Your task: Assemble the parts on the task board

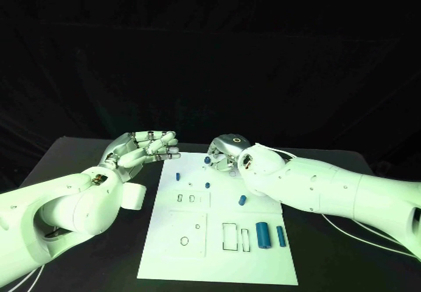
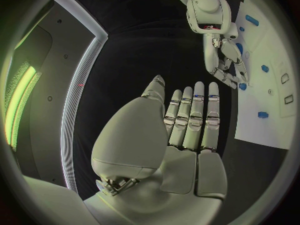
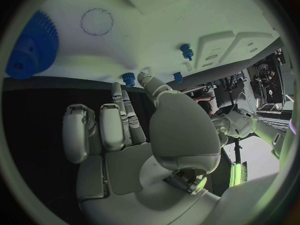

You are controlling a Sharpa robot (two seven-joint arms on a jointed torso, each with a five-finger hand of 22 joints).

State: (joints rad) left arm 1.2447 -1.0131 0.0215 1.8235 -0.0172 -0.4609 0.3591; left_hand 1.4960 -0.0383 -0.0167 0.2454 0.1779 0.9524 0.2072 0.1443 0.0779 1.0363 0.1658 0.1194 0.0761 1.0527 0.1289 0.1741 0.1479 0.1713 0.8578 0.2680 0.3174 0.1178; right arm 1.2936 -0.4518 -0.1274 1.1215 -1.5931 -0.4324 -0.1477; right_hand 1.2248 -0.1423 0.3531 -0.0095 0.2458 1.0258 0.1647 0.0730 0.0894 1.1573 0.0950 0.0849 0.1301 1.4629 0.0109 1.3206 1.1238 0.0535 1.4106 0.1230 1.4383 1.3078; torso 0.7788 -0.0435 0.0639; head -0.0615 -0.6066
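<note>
Two hands were found at the far end of the task board (image 1: pixel 219 255), which lay on the black desk (image 1: pixel 70 152). We observed the left hand (image 1: pixel 145 149) raised just beside the board's far corner on the robot's left, off the board, fingers extended side by side and holding nothing; the left wrist view confirmed an empty palm with straight fingers (image 2: pixel 190 117). The right hand (image 1: pixel 230 152) was positioned over the board's far edge, fingers curled downward toward it. We could not tell whether it held a part: a small blue part (image 1: pixel 208 160) sat right at its fingertips, and the right wrist view showed a blue part (image 3: pixel 129 77) at the fingertips (image 3: pixel 119 92), contact unclear.

Several blue parts were noted on the board: two small ones (image 1: pixel 178 176) near the far end, one (image 1: pixel 242 198) toward the middle, and two larger cylinders (image 1: pixel 262 234) side by side near the board's edge on the robot's right. A blue gear (image 3: pixel 31 47) was noted in the right wrist view, lying on the board.
</note>
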